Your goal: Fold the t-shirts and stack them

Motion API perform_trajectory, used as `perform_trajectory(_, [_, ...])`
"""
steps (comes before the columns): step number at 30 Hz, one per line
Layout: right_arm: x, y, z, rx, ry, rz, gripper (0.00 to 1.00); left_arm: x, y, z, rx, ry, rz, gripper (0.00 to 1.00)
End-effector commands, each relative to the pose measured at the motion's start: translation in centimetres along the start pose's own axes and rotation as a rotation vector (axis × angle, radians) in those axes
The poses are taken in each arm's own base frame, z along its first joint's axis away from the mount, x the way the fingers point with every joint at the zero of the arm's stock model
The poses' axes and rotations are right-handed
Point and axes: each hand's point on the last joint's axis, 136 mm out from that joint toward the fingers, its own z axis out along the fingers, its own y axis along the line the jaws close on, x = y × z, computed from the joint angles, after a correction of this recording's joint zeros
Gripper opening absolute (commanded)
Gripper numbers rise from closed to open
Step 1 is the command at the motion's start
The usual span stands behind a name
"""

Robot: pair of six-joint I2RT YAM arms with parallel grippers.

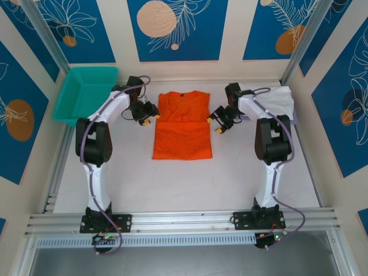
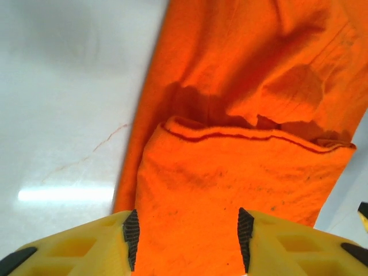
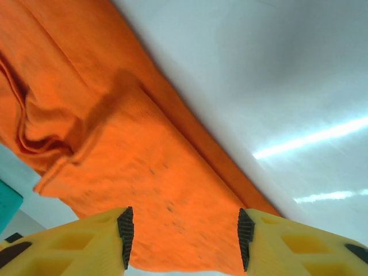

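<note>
The bright orange t-shirt (image 1: 183,129) lies flat mid-table, collar to the far side, with its sides folded in and a folded hem edge across its middle. My left gripper (image 1: 148,118) hangs at its left edge, open. In the left wrist view the gripper (image 2: 188,238) stands above the orange cloth (image 2: 241,172) with jaws apart, pinching nothing. My right gripper (image 1: 218,122) is at the shirt's right edge, also open. In the right wrist view it (image 3: 185,238) hovers over the folded orange layer (image 3: 132,161). A white folded t-shirt (image 1: 279,98) lies at the back right, a lavender edge (image 1: 295,119) showing under it.
A teal mesh basket (image 1: 95,70) stands tilted at the back left corner. The right arm's upper link crosses in front of the white shirt. Bare white table (image 1: 184,184) stretches between the orange shirt and the arm bases.
</note>
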Motion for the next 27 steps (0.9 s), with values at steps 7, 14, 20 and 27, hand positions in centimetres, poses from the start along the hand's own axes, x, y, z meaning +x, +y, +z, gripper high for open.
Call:
perform_trajectory(7, [11.9, 0.4, 0.3, -0.161, 0.137, -0.210, 0.34, 10.4, -3.1, -0.3, 0.079, 0.060, 0.197, 0.41])
perform_trajectory(14, [12.4, -5.0, 5.4, -0.020, 0.191, -0.125, 0.29, 14.3, 2.4, 5.9, -0.091, 0.175, 0.264, 0.39])
perform_trajectory(20, [13.4, -10.2, 7.3, 0.078, 0.221, -0.077, 0.29, 17.5, 7.7, 7.1, -0.187, 0.248, 0.269, 0.38])
perform_trajectory(27, [14.6, -15.2, 7.3, 0.132, 0.219, -0.014, 0.29, 21.7, 11.8, 6.4, -0.213, 0.303, 0.215, 0.38])
